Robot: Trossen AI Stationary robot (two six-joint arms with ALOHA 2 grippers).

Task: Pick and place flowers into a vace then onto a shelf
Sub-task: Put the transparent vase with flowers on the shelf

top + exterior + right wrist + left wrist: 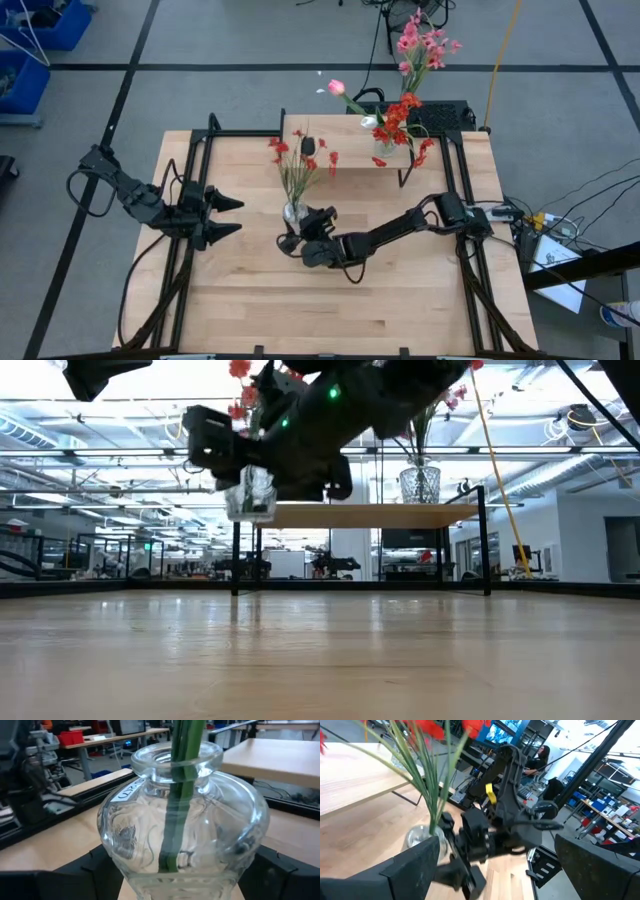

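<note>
The right end effector (300, 232) is closed around the body of a small glass vase (294, 212) and holds it clear of the counter (250, 300), as the low view shows the vase (250, 495) hanging in the air with a gap beneath it. In the right wrist view the dark fingers (95, 865) press against both sides of the vase's round belly (200, 820). A white label sits on the vase's shoulder near the neck.

A bunch of thin green stems with small red blossoms, the flowers (300, 160), stands in this vase; the stems pass down through the neck to the bottom (175, 820). From above, the blossoms spread toward the shelf (340, 150), and the vase is near the middle of the counter, just in front of the shelf.

The shelf is a light wood plank on thin black legs at the far edge of the counter. On its right part stands a second glass vase (420, 482) with red and pink flowers (405, 115); a pink bud (336, 87) leans out to the left of them.

The left end effector (228, 217) waits over the left side of the counter, its fingers spread apart and pointing toward the held vase.
</note>
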